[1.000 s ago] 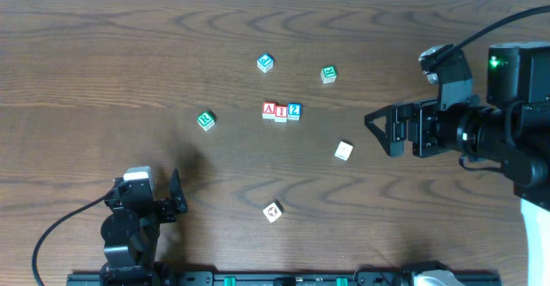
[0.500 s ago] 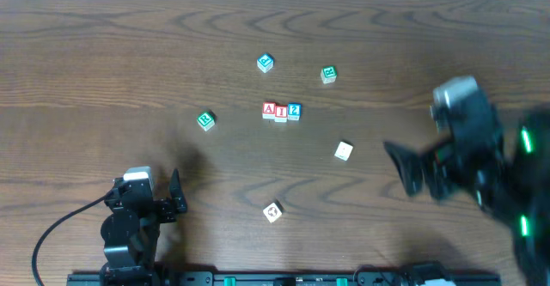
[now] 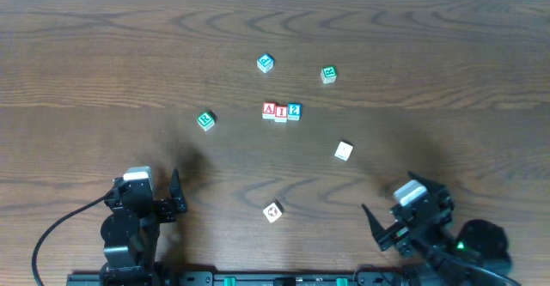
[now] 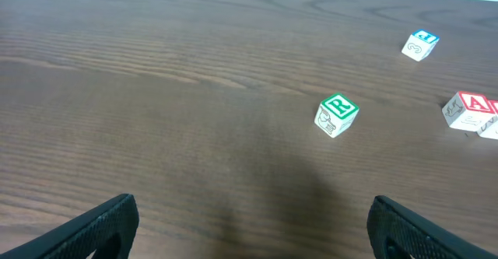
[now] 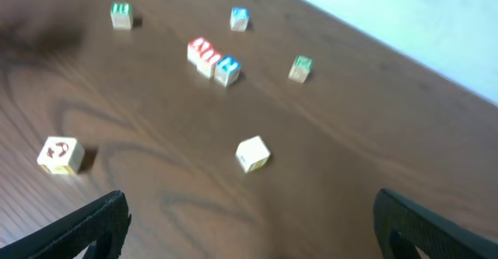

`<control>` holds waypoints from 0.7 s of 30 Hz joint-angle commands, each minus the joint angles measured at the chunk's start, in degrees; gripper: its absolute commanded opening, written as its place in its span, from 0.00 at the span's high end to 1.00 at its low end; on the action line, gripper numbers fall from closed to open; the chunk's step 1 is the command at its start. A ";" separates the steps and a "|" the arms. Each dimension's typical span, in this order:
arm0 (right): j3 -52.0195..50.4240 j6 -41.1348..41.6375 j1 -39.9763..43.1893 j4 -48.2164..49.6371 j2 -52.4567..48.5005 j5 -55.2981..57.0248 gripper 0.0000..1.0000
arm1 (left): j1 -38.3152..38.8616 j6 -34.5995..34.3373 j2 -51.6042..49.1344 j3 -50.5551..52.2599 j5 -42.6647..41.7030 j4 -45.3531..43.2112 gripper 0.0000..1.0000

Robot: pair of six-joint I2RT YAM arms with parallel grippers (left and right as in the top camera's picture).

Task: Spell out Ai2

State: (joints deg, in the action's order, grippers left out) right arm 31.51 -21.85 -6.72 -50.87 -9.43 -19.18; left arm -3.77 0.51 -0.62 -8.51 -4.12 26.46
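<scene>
Three cubes stand touching in a row at the table's middle: the red "A" cube, the red "I" cube and the blue "2" cube. The row also shows in the right wrist view, with the red pair beside the blue "2" cube. The "A" cube sits at the left wrist view's right edge. My left gripper is open and empty at the front left. My right gripper is open and empty at the front right, far from the row.
Loose cubes lie around the row: a green-marked one to the left, a green-marked one at the back right, a blue-marked one behind, a plain white one and a brown-marked one in front.
My right arm has pulled back from the right side of the table to the front right edge. The cubes and the left arm have not moved.
</scene>
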 commanded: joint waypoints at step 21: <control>-19.74 18.58 1.07 1.60 9.11 -2.01 0.01 | -0.33 1.03 0.37 0.98 -0.15 0.07 0.05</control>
State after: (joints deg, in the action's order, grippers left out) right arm 13.56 -10.96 -6.15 -49.43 -0.84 -20.88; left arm -3.77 0.51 -0.62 -8.51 -4.12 26.44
